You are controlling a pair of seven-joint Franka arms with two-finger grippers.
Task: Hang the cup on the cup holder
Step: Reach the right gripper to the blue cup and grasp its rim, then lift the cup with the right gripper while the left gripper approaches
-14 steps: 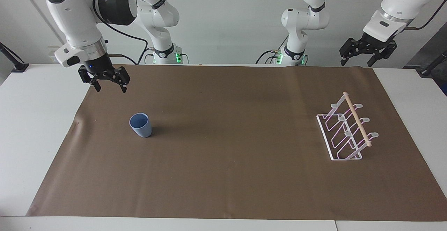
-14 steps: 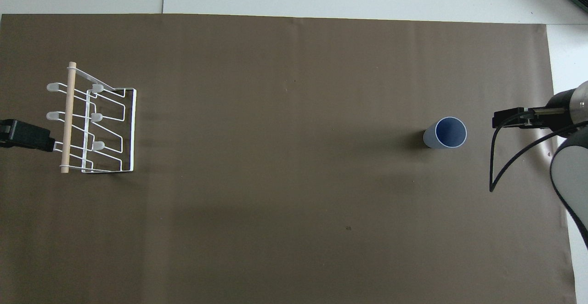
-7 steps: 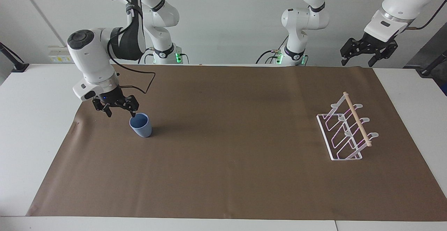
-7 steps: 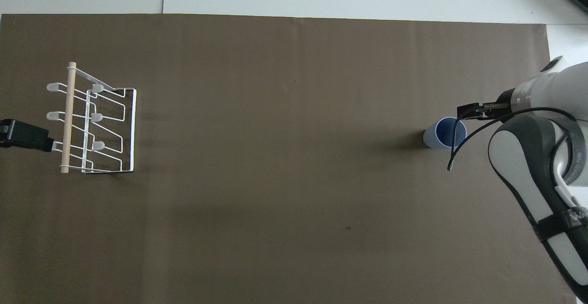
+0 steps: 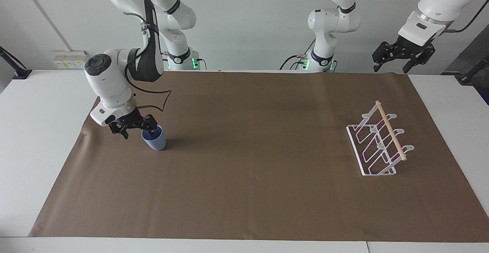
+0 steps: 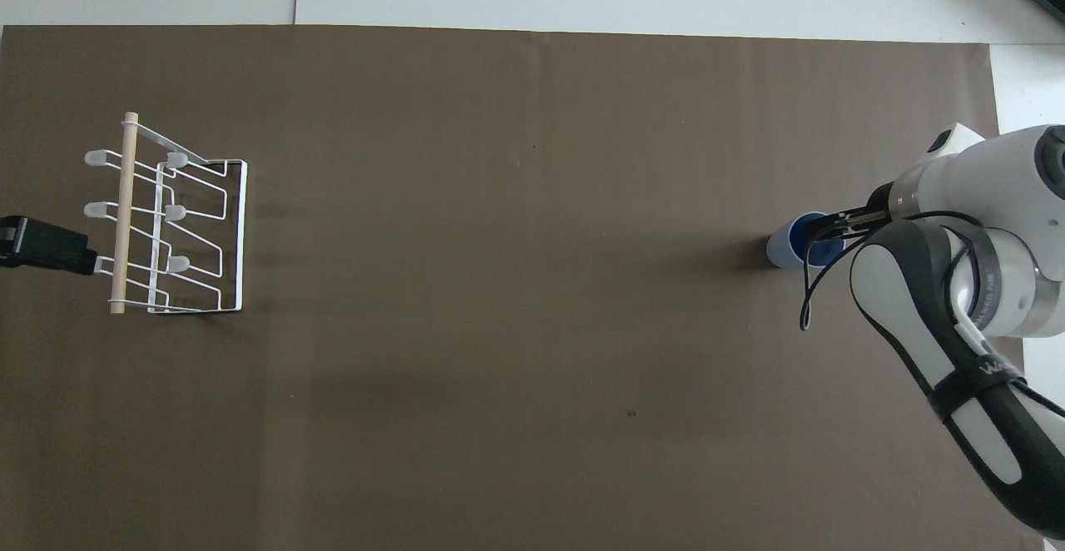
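Facing view: the cup (image 5: 154, 140) stands upright on the brown mat (image 5: 252, 192) that covers the bench (image 5: 38, 138), toward the right arm's end. The right claw (image 5: 138, 133) is low at the cup's rim, spread, one finger (image 5: 151, 132) reaching over the cup's mouth and the other outside the wall on the side toward the right arm's end. Whether either finger touches the cup cannot be told. The holder (image 5: 378, 140) stands on the mat toward the left arm's end, well apart from the cup, its dowel (image 5: 390, 130) across the top. The left claw (image 5: 395, 61) hangs spread in the air over the mat's end by the holder, and waits.

Overhead view: the cup (image 6: 789, 245) shows partly under the right arm's wrist; the right claw (image 6: 840, 225) sits over its mouth. The holder (image 6: 170, 222) lies at the other end of the mat (image 6: 516, 285). A dark part of the left claw (image 6: 46, 245) covers the end of one prong beside the dowel (image 6: 125, 210).
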